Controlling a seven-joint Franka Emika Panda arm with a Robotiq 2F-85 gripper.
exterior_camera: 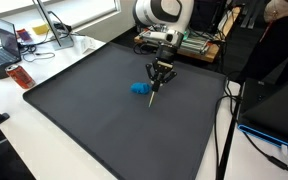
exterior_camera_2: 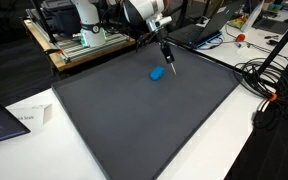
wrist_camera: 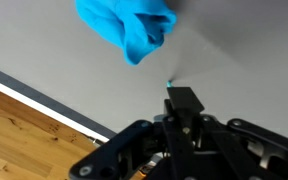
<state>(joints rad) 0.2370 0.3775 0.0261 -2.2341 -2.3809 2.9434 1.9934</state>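
The claw [exterior_camera: 160, 73] is clamped on a thin pale stick [exterior_camera: 155, 90], perhaps a marker, which points down at the dark mat [exterior_camera: 94, 125]; in the wrist view its small teal tip shows just above the claw [wrist_camera: 184, 118], in the middle of the frame. The blue cloth [exterior_camera: 139, 89] lies crumpled on the mat just beside the stick's tip, at centre in an exterior view and at the top of the wrist view [wrist_camera: 129, 25]; stick and cloth look apart, though I cannot tell whether the tip touches the mat. By my reading the step in hand is carrying the stick low over the mat beside the cloth; any move from here calls for a firm grip and an upright stick, so that the tip does not snag the fabric. The mat covers most of a white counter [exterior_camera_2: 259, 140]; a laptop [exterior_camera: 2, 50] sits at the upper left, cables [exterior_camera_2: 269, 75] trail at the right edge, and a wooden board [wrist_camera: 24, 130] shows lower left in the wrist view.
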